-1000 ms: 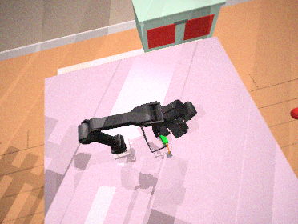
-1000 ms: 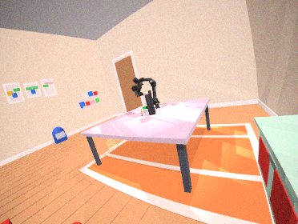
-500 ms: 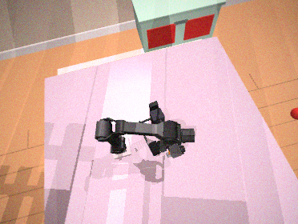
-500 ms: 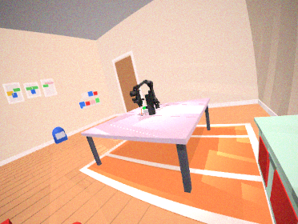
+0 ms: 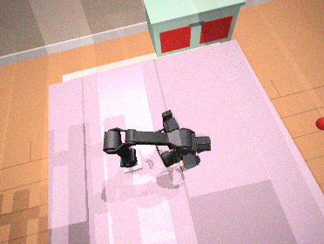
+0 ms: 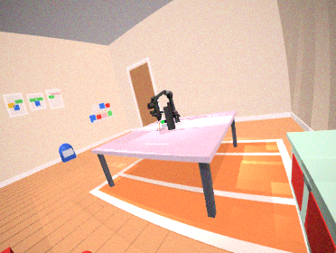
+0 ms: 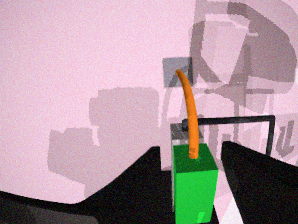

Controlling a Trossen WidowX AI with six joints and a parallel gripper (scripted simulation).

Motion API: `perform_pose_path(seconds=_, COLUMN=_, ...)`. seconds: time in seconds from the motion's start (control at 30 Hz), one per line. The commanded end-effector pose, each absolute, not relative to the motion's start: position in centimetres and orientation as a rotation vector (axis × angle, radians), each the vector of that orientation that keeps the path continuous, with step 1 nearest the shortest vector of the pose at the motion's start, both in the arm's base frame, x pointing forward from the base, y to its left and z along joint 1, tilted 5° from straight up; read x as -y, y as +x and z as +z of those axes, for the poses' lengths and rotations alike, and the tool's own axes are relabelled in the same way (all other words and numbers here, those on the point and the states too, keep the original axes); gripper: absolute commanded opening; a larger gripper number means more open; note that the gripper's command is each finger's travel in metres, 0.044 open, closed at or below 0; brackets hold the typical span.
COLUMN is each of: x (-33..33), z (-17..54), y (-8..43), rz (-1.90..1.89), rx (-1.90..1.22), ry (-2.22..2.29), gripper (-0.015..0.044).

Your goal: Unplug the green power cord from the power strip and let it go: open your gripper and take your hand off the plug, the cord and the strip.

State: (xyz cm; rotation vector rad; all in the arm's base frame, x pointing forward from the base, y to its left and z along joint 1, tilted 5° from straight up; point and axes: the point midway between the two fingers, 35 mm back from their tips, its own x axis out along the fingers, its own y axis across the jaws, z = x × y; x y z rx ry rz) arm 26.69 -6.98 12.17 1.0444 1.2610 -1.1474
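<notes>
1. Now the dark grey robot arm (image 5: 152,138) is folded low over the middle of the pale pink counter (image 5: 226,96). Its gripper (image 7: 193,149) points down at the plug, probably to line up a grasp.
2. The bright green block-shaped plug (image 7: 194,185) sits between the two black fingers, near the bottom of the wrist view. One finger is on its left and one on its right.
3. The fingers are partly spread, straddling the plug. A thin gap shows on the right side, so I judge nothing is pinched yet.
4. A thin orange cord (image 7: 189,112) rises from the plug's far top edge and curves away to a small grey square (image 7: 178,72) on the counter.
5. A thin black wire frame (image 7: 236,121) lies just right of the plug. I can't tell which dark part there is the power strip, or whether the plug is seated in it.
6. In the top view the arm hides the plug; only a speck of orange shows under the wrist.
7. A mint green cabinet with red doors (image 5: 193,26) stands at the far edge, well apart and not involved.
8. Judgement: the task is at an early stage. The fingers need to close on the plug's sides before any pull, and a skewed grip may slip.
</notes>
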Motion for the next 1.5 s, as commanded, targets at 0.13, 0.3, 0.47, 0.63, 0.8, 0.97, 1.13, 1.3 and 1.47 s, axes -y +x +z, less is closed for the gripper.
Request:
perform_pose_path(seconds=0.13, x=5.7, z=12.1, y=26.3, rz=-1.152, rx=-1.263, ry=1.041, gripper=0.016)
perform_pose_path(seconds=0.3, x=5.0, z=12.0, y=26.1, rz=-1.152, rx=-1.264, ry=1.041, gripper=0.016)
perform_pose_path(seconds=0.47, x=4.5, z=12.0, y=25.9, rz=-1.152, rx=-1.264, ry=1.041, gripper=0.016)
perform_pose_path(seconds=0.63, x=4.5, z=11.7, y=25.9, rz=-1.152, rx=-1.264, ry=1.041, gripper=0.016)
perform_pose_path(seconds=0.8, x=4.5, z=10.9, y=25.9, rz=-1.152, rx=-1.264, ry=1.041, gripper=0.016)
perform_pose_path(seconds=0.97, x=4.5, z=11.1, y=25.9, rz=-1.148, rx=-1.263, ry=1.04, gripper=0.0107)
perform_pose_path(seconds=1.13, x=4.5, z=11.1, y=25.9, rz=-1.148, rx=-1.263, ry=1.04, gripper=0.0035)
perform_pose_path(seconds=1.3, x=4.5, z=11.1, y=25.9, rz=-1.148, rx=-1.263, ry=1.04, gripper=0.0002)
perform_pose_path(seconds=1.47, x=4.9, z=11.1, y=26.0, rz=-1.148, rx=-1.263, ry=1.04, gripper=0.0)
